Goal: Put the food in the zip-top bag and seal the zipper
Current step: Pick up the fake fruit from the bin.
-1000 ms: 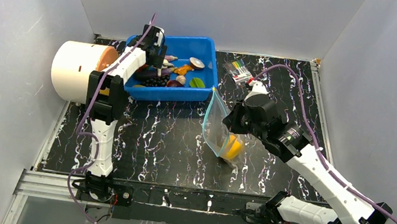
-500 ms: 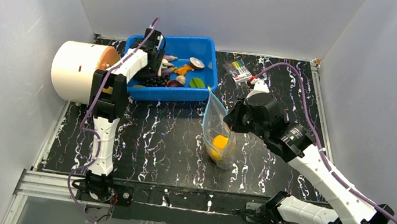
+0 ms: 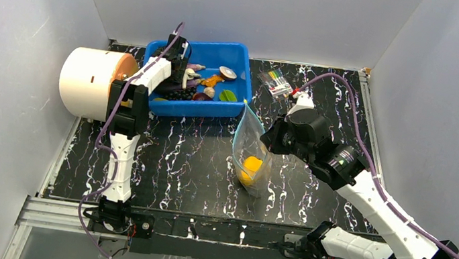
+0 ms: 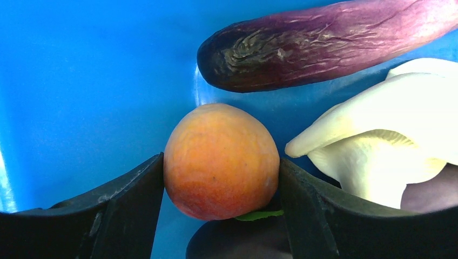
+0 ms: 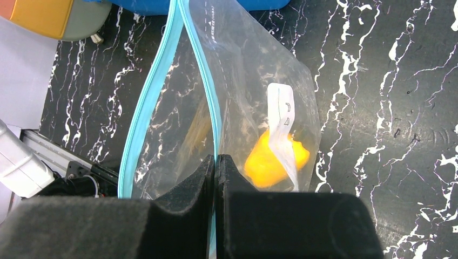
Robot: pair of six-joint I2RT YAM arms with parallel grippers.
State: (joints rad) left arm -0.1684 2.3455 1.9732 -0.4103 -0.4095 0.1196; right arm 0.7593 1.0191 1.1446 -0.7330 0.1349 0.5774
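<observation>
Clear zip-top bag [image 5: 254, 97] is standing on the marbled table [image 3: 181, 163], yellow toy food [image 5: 267, 159] inside | right gripper [image 5: 215, 164] is pinching one teal zipper [image 5: 148, 108] lip, fingers closed, likely keeping the mouth gaping | left gripper [image 4: 221, 186] is squeezing an orange fruit [image 4: 221, 156] in the blue bin [image 4: 81, 81], seemingly for loading next.

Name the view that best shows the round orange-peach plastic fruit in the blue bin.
Left wrist: the round orange-peach plastic fruit sits large and centred, pinched by the left gripper. Top external hides it under that gripper; right wrist misses it.
</observation>
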